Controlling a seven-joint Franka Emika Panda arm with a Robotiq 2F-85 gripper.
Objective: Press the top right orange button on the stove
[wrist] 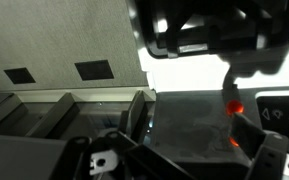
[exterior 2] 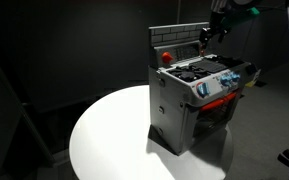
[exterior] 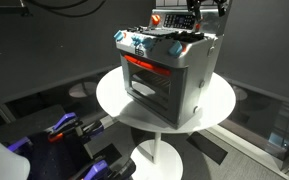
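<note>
Closest to the wrist lens, the gripper is crowding in from 6 o'clock, one dark finger reaching up toward an orange glow at about 3 o'clock. That glow is probably the orange button you are after, though it is too blurred to be sure. In both exterior views you are hovering over the back right corner of the stove, at roughly 1 o'clock from its cooktop, because the target sits up there by the rear panel. Coming from above is keeping the arm clear of that upright panel. Whether the jaws are closed for a poke or parted, you cannot tell from these pictures.

Watch the red button at the opposite back corner, since it is the wrong one. The front knobs are sitting well below your path. The white round table is carrying the stove, and a hard push may be enough to shift it.
</note>
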